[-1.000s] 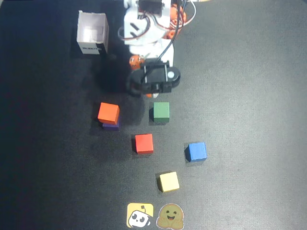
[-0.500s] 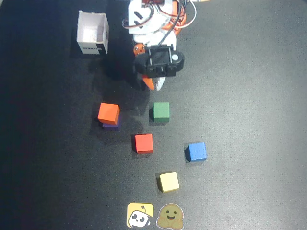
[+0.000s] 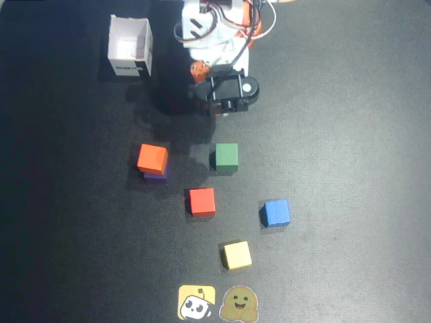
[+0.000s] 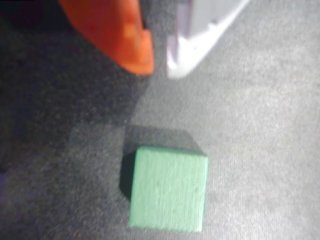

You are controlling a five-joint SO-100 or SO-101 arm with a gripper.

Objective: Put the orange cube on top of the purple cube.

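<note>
In the overhead view the orange cube point(image 3: 153, 158) rests on top of the purple cube point(image 3: 157, 176), of which only a thin sliver shows at the lower edge. The arm's wrist point(image 3: 229, 94) is folded back near its base, well away from the stack, and it covers the fingers from above. In the wrist view my gripper point(image 4: 159, 70) hangs above the mat with its orange finger point(image 4: 135, 50) and white finger point(image 4: 182, 62) almost touching and nothing between them. Neither stacked cube shows in the wrist view.
A green cube point(image 3: 226, 157) point(image 4: 167, 190) lies just below the gripper. Red point(image 3: 202, 201), blue point(image 3: 276, 212) and yellow point(image 3: 237, 255) cubes are spread over the black mat. A white open box point(image 3: 130, 46) stands at the back left. Two stickers point(image 3: 217, 303) sit at the front edge.
The arm has pulled back toward its base, away from the cubes. The orange cube has stayed on the purple cube and no other cube has moved.
</note>
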